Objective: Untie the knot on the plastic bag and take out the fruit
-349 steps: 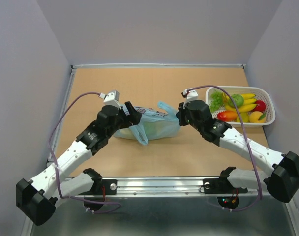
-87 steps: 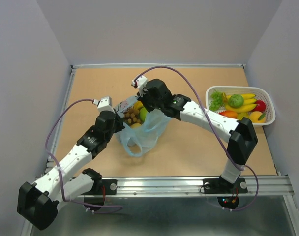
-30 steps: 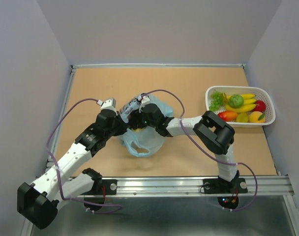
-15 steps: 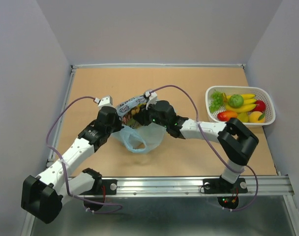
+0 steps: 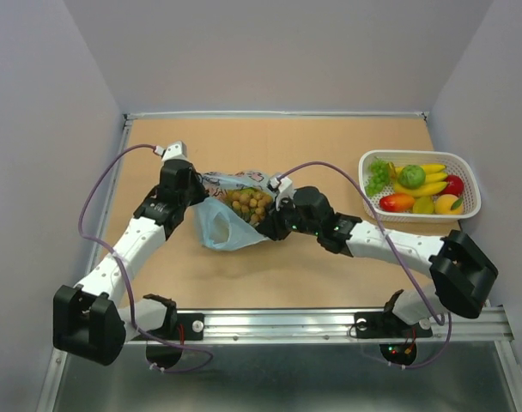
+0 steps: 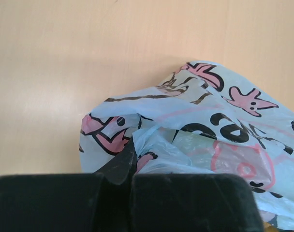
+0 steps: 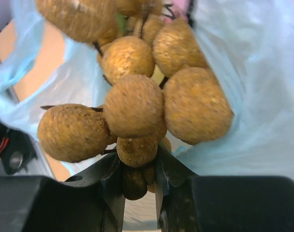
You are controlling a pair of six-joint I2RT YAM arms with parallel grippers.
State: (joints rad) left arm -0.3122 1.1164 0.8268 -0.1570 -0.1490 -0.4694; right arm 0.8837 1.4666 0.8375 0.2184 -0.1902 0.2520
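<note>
1. Brown, rough-skinned berries are filling the right wrist view. The brown bunch (image 7: 137,96) is hanging just above the right gripper (image 7: 137,186), whose fingers (image 7: 108,181) are pinching its lowest small berry.
2. Handling, as a judgement: the bunch is looking light and rigid, but the berries are sitting on thin stems. A hold on one berry is risking swing or slip, so the cluster's core or main stem would be steadier.
3. Overhead, the plastic bag (image 5: 216,230) is being held up over the table (image 5: 330,146), left of centre. Its mouth is gaping toward the right gripper, with the bunch sitting at the opening. The film is looking thin, soft and slippery, probably best taken at a rim edge rather than the belly.
4. Just beyond, the left gripper (image 5: 189,199) is holding the bag's far left rim. Its wrist view is showing the fingers (image 6: 185,203) pressed together on a fold of printed film.
5. Only the right wrist view is showing the pinch on the berry. Only the left wrist view is showing the clamped fold, with a pale shape behind the film.
6. Only overhead is showing both arms, and the white basket (image 5: 467,206) at far right holding other fruit.
7. No view is showing the knot.
</note>
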